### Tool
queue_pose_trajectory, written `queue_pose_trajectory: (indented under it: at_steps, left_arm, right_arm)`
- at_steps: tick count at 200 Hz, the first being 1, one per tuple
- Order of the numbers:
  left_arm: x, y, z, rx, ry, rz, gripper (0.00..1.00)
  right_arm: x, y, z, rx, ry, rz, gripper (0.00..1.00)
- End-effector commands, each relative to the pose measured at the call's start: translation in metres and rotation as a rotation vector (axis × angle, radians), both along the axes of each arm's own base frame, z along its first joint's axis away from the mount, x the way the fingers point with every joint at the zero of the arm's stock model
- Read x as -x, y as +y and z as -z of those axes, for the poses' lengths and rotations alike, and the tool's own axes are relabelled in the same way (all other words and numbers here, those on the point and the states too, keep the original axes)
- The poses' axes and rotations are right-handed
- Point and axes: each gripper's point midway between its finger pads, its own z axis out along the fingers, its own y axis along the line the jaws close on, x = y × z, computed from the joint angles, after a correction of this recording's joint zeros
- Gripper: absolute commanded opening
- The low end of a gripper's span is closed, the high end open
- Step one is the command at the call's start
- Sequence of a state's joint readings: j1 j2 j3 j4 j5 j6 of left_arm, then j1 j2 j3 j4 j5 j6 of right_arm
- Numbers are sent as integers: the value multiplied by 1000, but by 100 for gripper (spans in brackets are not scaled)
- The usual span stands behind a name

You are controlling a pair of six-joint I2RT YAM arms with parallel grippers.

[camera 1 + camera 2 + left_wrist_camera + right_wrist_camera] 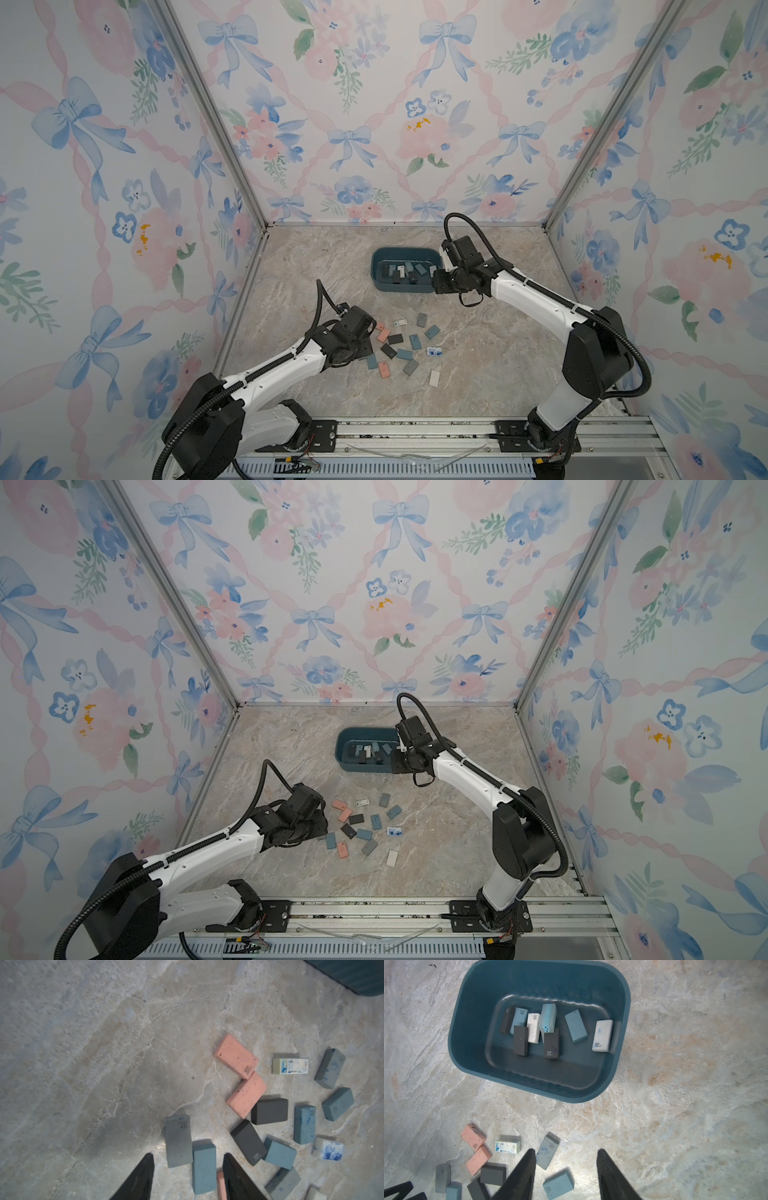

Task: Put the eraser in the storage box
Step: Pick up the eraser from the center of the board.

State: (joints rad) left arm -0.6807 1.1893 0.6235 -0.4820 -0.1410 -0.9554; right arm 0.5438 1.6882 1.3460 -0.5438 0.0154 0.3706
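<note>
Erasers lie loose on the table, so we hover our left gripper low, jaws spread over a blue eraser and a grey eraser, gripping nothing. Our right gripper hangs open and empty near the part-filled storage box.

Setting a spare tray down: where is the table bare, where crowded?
Bare: marble between the storage box and the left wall, and between the eraser pile and the right arm's base. Crowded: the pile beside the left gripper.

Teal storage box, pink eraser, perhaps charcoal eraser, marbled beige table
</note>
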Motion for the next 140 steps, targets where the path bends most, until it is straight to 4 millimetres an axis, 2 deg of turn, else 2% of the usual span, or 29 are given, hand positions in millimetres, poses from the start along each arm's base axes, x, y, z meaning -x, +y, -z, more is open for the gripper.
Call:
queue_pose_trajectory:
  at_steps: [1,37,40,48,140]
  left_arm:
    - [9,4,12,-28,50,-6,57]
    - [8,4,16,-46,65,-8,58]
    - [7,4,16,-47,66,-9,58]
    - [6,4,17,-50,67,-9,58]
    - [-2,0,24,-91,90,-6,55]
  right_arm:
    - [0,-7,-6,-10,-16,26,51]
    - [0,-10,-2,-5,-8,33,51]
    - [1,-11,-11,-17,-26,34,51]
    - [1,-12,-13,-22,-30,37,50]
    - [3,-17,-7,-20,-16,50,50]
